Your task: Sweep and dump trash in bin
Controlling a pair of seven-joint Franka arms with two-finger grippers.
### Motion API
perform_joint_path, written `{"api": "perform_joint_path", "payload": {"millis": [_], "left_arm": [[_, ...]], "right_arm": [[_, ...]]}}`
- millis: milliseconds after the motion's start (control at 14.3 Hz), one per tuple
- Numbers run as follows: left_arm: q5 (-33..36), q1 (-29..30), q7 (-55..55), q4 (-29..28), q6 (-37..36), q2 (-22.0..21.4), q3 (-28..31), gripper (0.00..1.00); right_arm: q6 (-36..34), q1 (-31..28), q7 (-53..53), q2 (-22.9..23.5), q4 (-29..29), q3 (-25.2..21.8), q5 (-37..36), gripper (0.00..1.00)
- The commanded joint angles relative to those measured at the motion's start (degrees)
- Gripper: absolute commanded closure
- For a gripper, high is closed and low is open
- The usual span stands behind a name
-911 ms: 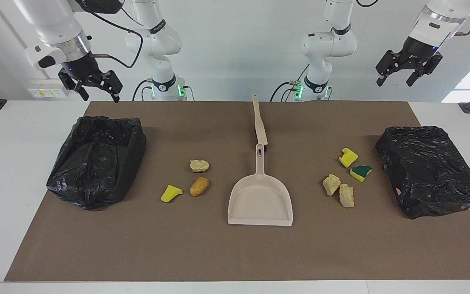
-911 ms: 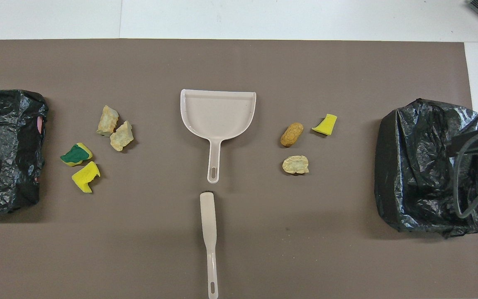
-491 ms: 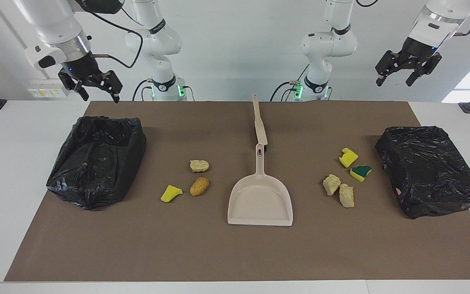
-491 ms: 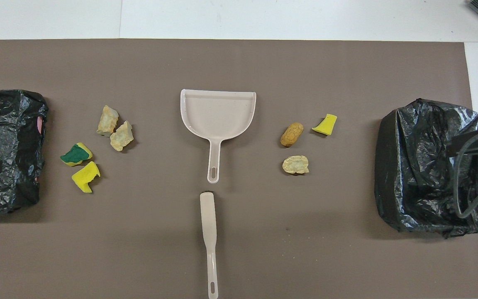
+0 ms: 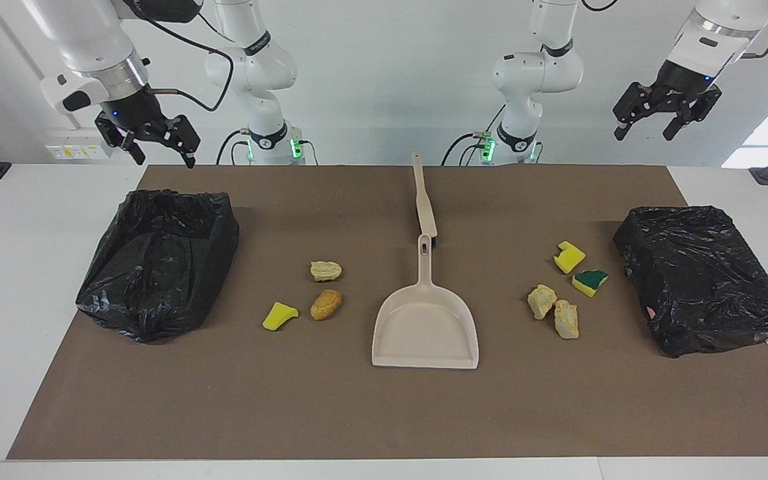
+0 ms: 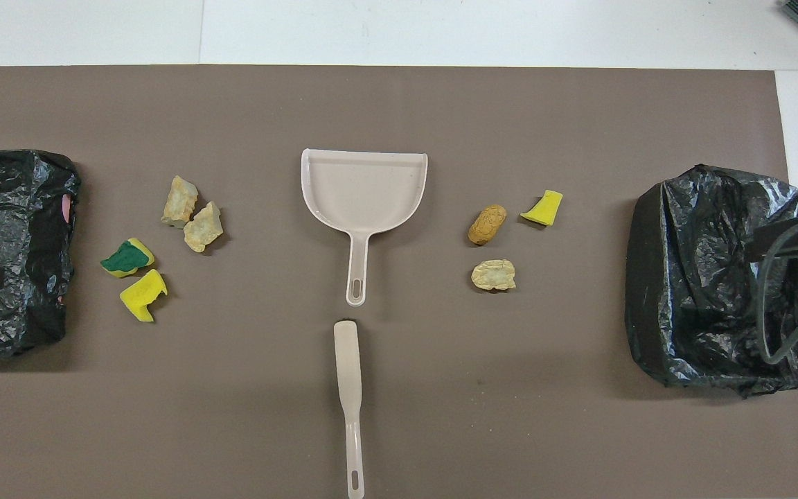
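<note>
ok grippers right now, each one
left gripper: open, holding nothing, up in the air
right gripper: open, holding nothing, over the black bin

Both arms were glossy white with rounded joint housings, black rings at the joints and green lights near their bases. Black cables looped along them, and the black left gripper [image 5: 657,123] and right gripper [image 5: 161,148] hung from silver wrist collars.
</note>
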Motion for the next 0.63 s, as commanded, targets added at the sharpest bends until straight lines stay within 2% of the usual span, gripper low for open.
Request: {"api": "perform_joint_path", "payload": {"millis": [0,561], "left_arm": [[-0.76,-0.23,-0.15,-1.79,0.72,-1.54,0.08,0.00],[-0.85,-0.31,-0.33,-1.79,2.75,-1.36,0.08,0.00]], "right_arm": [[0.71,-0.32,1.05,-0.52,-0.60,0.19,0.94,0.00],[0.71,-0.32,1.05,-0.52,-0.60,0.10,0.94,0.00]]}}
